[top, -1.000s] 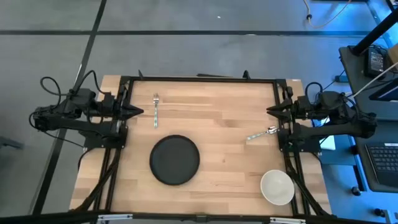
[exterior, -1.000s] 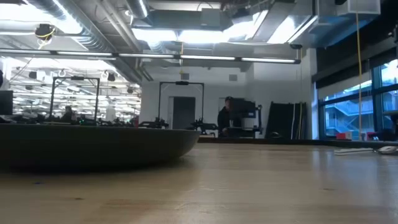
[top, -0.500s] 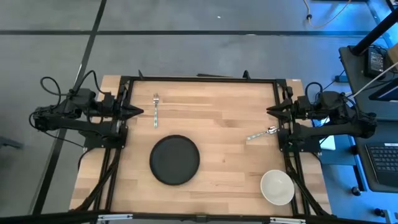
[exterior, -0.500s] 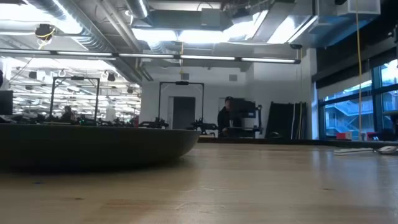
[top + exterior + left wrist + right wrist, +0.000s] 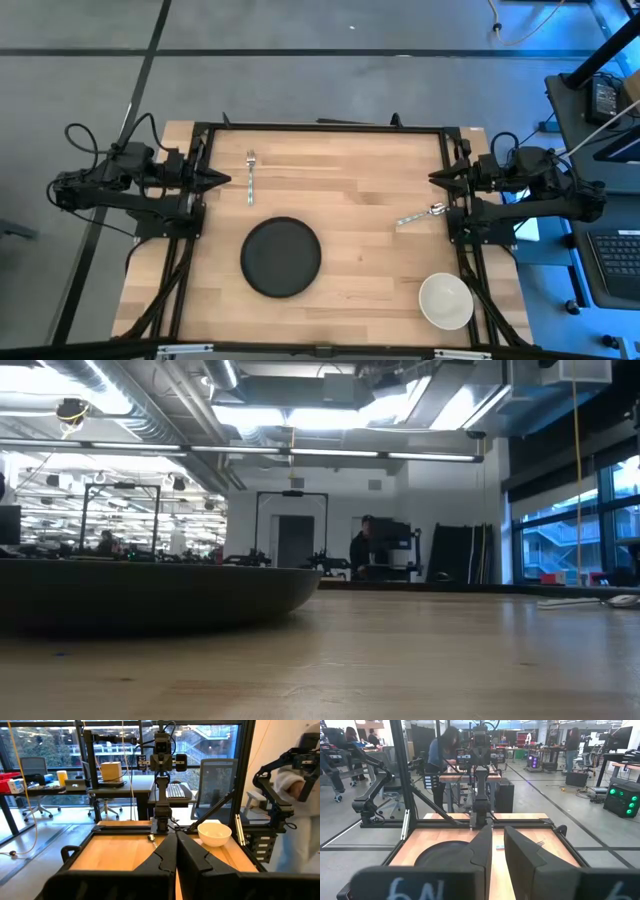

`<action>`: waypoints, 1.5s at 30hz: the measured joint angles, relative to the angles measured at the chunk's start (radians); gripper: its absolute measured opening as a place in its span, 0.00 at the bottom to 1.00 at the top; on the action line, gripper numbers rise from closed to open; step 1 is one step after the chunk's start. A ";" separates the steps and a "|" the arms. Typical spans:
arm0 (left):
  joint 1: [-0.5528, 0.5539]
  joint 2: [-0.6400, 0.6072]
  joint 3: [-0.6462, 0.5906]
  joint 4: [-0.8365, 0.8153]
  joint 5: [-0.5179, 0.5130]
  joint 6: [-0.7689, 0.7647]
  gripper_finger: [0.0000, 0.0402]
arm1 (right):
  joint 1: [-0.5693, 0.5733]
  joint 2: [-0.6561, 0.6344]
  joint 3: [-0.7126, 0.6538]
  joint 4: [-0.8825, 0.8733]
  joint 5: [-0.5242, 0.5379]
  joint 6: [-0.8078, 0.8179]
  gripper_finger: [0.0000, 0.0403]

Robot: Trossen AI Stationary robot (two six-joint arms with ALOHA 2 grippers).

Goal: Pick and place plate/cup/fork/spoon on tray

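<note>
The black plate (image 5: 281, 257) lies flat on the wooden table, left of centre and toward the near edge. The white cup (image 5: 445, 300) stands at the near right corner. The fork (image 5: 250, 177) lies at the far left and the spoon (image 5: 420, 214) at the right. No tray is in view. My left gripper (image 5: 226, 180) hovers level at the left edge, shut and holding nothing; its tips (image 5: 176, 851) meet. My right gripper (image 5: 432, 178) hovers level at the right edge. A narrow gap (image 5: 498, 851) shows between its fingers, with nothing in it.
Black frame rails (image 5: 320, 127) run along the far edge and both sides of the table. Bare wood lies between plate and spoon. A person in white (image 5: 300, 795) stands beyond the table's near right corner. Another person (image 5: 440, 755) is behind the left arm.
</note>
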 joint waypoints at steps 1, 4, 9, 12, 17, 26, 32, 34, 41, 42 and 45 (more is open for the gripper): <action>0.000 0.000 0.000 0.000 0.000 0.000 0.00 | 0.000 0.000 0.000 0.000 0.000 0.000 0.13; 0.000 0.000 0.000 0.000 0.000 0.000 0.00 | 0.000 0.000 0.000 0.000 0.000 0.000 0.13; 0.000 0.000 0.000 0.000 0.000 0.000 0.00 | 0.000 0.000 0.000 0.000 0.000 0.000 0.13; 0.000 0.000 0.000 0.000 0.000 0.000 0.00 | 0.000 0.000 0.000 0.000 0.000 0.000 0.13; 0.000 0.000 0.000 0.000 0.000 0.000 0.00 | 0.000 0.000 0.000 0.022 0.000 -0.002 0.13; 0.000 0.000 0.000 0.000 0.000 0.000 0.00 | 0.000 0.010 0.000 0.104 0.000 0.231 0.13; 0.000 0.000 0.000 0.005 -0.046 0.036 0.00 | 0.000 0.024 0.000 0.197 0.037 0.334 0.13; 0.000 0.000 0.000 0.005 -0.057 0.030 0.00 | 0.000 0.030 0.000 0.218 0.096 0.339 0.13; 0.000 0.005 0.000 0.036 -0.096 -0.096 0.00 | 0.000 0.062 0.001 0.322 0.213 0.376 0.13; 0.000 0.010 0.001 0.047 -0.119 -0.101 0.00 | 0.000 0.073 0.001 0.350 0.200 0.414 0.13; 0.000 0.015 0.001 0.093 -0.197 -0.169 0.00 | 0.000 0.136 0.001 0.461 0.048 0.511 0.13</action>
